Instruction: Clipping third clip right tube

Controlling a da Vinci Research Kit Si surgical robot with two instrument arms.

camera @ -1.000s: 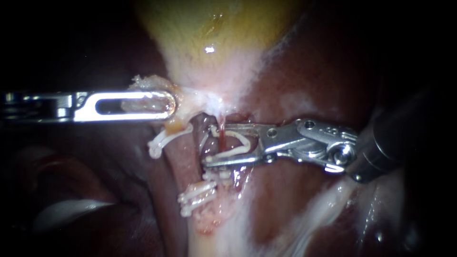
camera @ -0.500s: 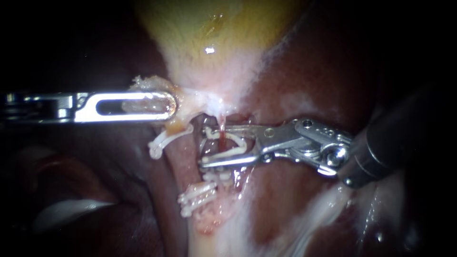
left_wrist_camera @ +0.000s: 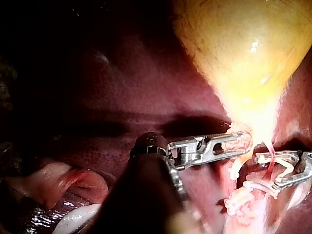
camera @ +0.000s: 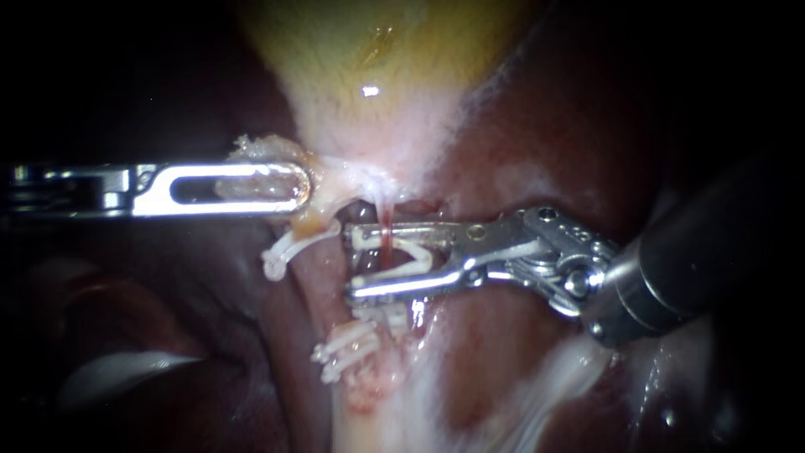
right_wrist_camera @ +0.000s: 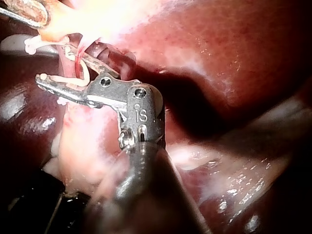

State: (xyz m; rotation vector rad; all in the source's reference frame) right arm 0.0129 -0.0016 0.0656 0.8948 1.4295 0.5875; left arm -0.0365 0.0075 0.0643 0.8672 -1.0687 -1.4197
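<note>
Dark liver [camera: 537,109] lies behind. Your left instrument [camera: 289,186] clamps its claw on the gallbladder [camera: 377,50] for tension. Your right instrument [camera: 350,262] holds a spread clip [camera: 419,252] in its claw, astride the right tube [camera: 386,222].

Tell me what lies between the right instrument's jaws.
An open white clip, held by both jaws of the right instrument, with a thin red tube running through it; clearest in the endoscope view.

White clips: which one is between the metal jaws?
The open white clip that the right instrument holds between its jaws, straddling the red tube. The lower clips and the left clip sit closed, no jaws around them.
</note>
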